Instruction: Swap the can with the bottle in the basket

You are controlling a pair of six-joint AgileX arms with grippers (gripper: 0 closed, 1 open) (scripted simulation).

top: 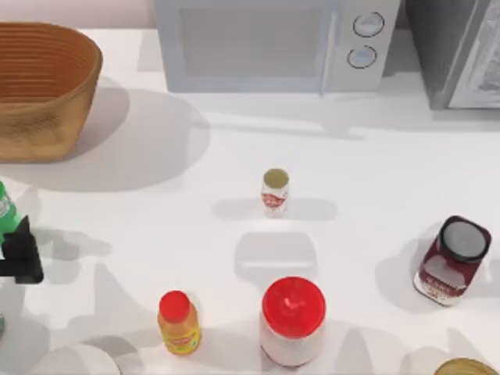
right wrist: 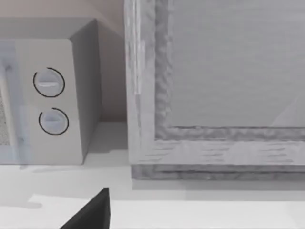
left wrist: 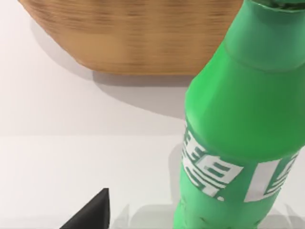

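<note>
Looking down from the top view, the left pincer [top: 22,254] sits at the counter's [top: 234,156] left edge with the green bottle [top: 6,209] just beyond it, outside the basket [top: 43,86], which stands farther on toward the back; the can [top: 275,191] stands upright well off to the pincer's right, mid-counter, apart from the yellow bottle [top: 179,323], the red-lidded jar [top: 293,320] and the dark jar [top: 453,260]. From the left wrist view, the bottle [left wrist: 243,124] looms close in front of the pincer, upright, with the basket [left wrist: 138,38] behind it; one dark fingertip [left wrist: 90,212] shows, and whether the pincer is clenched on the bottle or released cannot be told. From the right wrist view, the right arm faces the microwave [right wrist: 52,95] and a grey appliance [right wrist: 214,86], apparently parked. The step in hand seems to be setting the bottle aside: done well, it should stand upright, clear of the basket, before the can is fetched.
</note>
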